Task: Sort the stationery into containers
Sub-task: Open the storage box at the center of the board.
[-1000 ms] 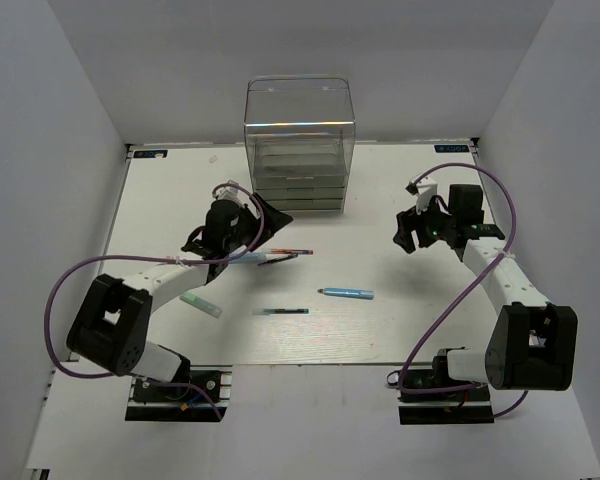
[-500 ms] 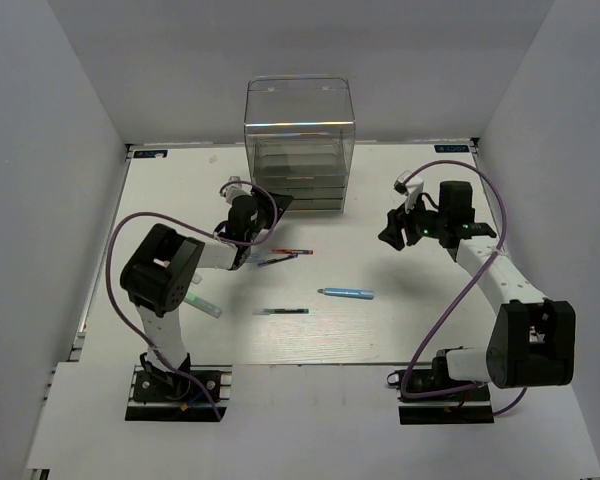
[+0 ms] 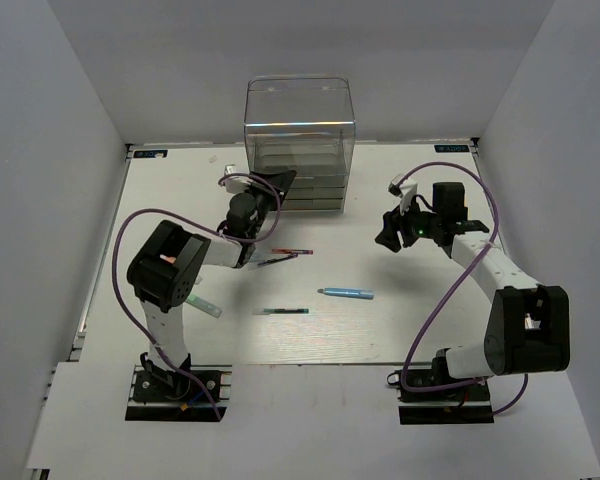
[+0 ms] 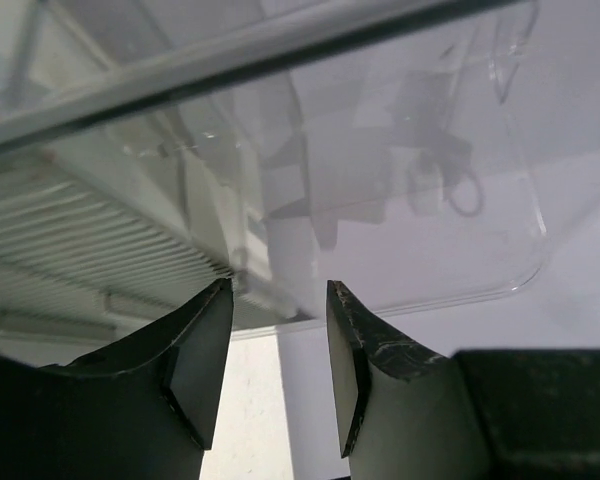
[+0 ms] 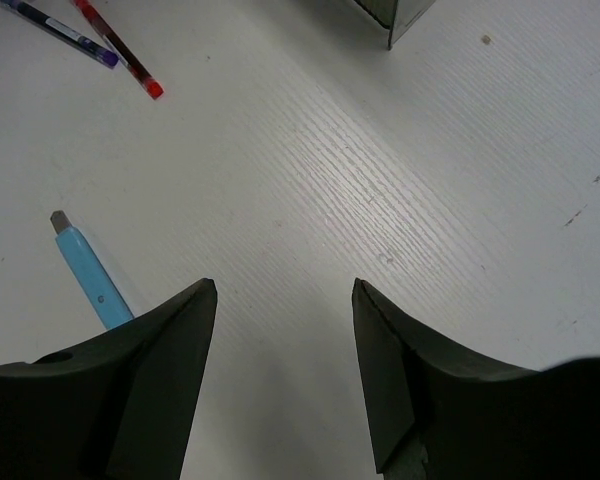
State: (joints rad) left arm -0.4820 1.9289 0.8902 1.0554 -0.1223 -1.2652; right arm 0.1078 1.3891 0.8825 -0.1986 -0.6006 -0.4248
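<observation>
Moved left gripper (image 3: 278,183) to drawer box (image 3: 298,120); fingers (image 4: 195,370) apart, empty, as on right gripper (image 3: 386,239). Blue marker (image 3: 348,293) light, slick: pinch mid-barrel

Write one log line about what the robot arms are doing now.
left gripper: open, near drawer box | right gripper: open, empty | blue marker: on table
</observation>
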